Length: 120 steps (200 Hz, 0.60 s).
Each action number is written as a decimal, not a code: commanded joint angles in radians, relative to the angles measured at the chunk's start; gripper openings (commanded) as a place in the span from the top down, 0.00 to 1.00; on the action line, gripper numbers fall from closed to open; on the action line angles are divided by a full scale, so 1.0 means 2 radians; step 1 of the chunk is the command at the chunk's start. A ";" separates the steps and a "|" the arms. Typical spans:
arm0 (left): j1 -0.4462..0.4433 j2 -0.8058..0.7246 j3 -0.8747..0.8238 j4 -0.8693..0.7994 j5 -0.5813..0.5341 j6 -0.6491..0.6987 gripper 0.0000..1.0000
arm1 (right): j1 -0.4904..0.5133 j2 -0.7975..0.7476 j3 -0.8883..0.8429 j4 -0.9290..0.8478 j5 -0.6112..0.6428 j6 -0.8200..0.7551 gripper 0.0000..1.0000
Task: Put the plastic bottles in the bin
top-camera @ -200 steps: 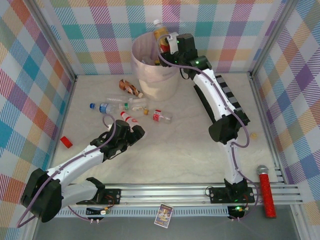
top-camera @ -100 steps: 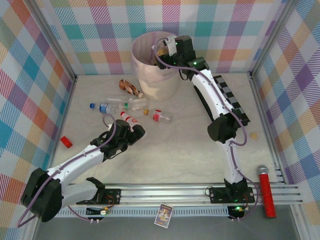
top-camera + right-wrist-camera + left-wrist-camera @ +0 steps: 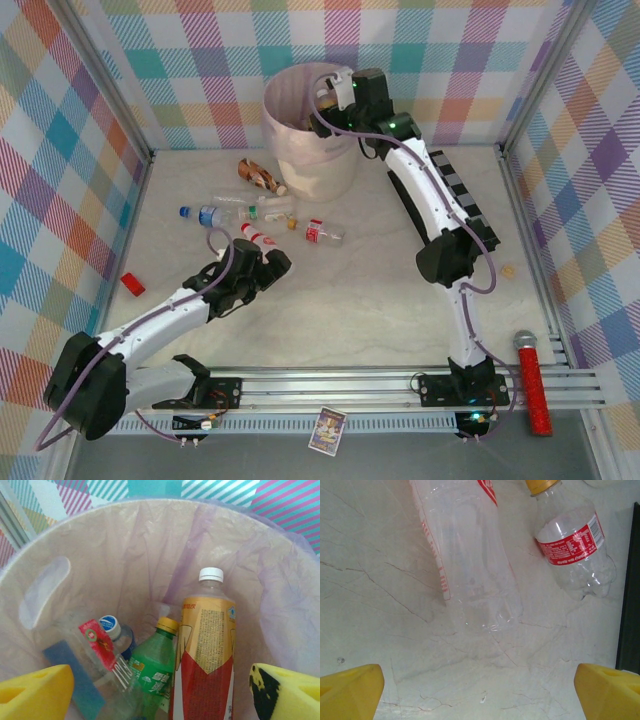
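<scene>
The right claw [image 3: 328, 92] hangs over the bin [image 3: 300, 165] at the far side of the desk [image 3: 350, 300], with its jaws spread wide and nothing in them. From its wrist, the yellow pads [image 3: 35, 692] sit at the lower corners. A white-capped bottle [image 3: 207, 650] with a gold and red label stands upright in the bin between them, clear of both. Beside it in the bin lie a green bottle [image 3: 152, 667], a blue-capped bottle [image 3: 111, 627] and a clear bottle [image 3: 100, 645] with a red tag.

The left claw [image 3: 272, 260] is low over the desk, jaws fully apart and empty, with bare desk between its pads. Just ahead of it lie a clear red-striped bottle [image 3: 470, 560] and, to its right, a yellow-capped bottle [image 3: 572, 545] with a red label; the two are apart.

More bottles lie on the desk in front of the bin. A brown bottle [image 3: 260, 175] is close to the bin's base. Further out, a blue-labelled bottle [image 3: 205, 213] lies to the left.
</scene>
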 commanded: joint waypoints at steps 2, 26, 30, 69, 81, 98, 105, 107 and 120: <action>-0.004 0.015 0.030 0.006 -0.006 0.008 0.01 | 0.000 -0.064 0.019 -0.018 -0.026 0.005 0.07; -0.002 0.046 0.058 0.004 -0.006 0.024 0.00 | -0.001 -0.105 -0.011 -0.050 -0.031 0.024 0.05; -0.002 0.051 0.063 0.004 -0.006 0.027 0.00 | -0.001 -0.114 -0.022 -0.053 -0.032 0.025 0.04; 0.011 0.104 0.095 0.019 -0.001 0.031 0.00 | -0.001 -0.235 -0.199 -0.054 -0.034 0.037 0.02; 0.014 0.124 0.106 0.021 0.003 0.030 0.00 | -0.002 -0.285 -0.273 -0.041 -0.032 0.041 0.01; 0.016 0.150 0.126 0.019 0.006 0.029 0.00 | -0.001 -0.345 -0.369 -0.020 -0.026 0.047 0.00; 0.016 0.161 0.134 0.015 0.006 0.027 0.00 | -0.002 -0.369 -0.401 -0.019 -0.023 0.047 0.00; 0.016 0.164 0.136 0.014 0.005 0.027 0.00 | -0.002 -0.374 -0.410 -0.019 -0.022 0.048 0.01; 0.016 0.178 0.147 0.008 -0.001 0.023 0.00 | -0.003 -0.408 -0.458 -0.020 -0.013 0.053 0.01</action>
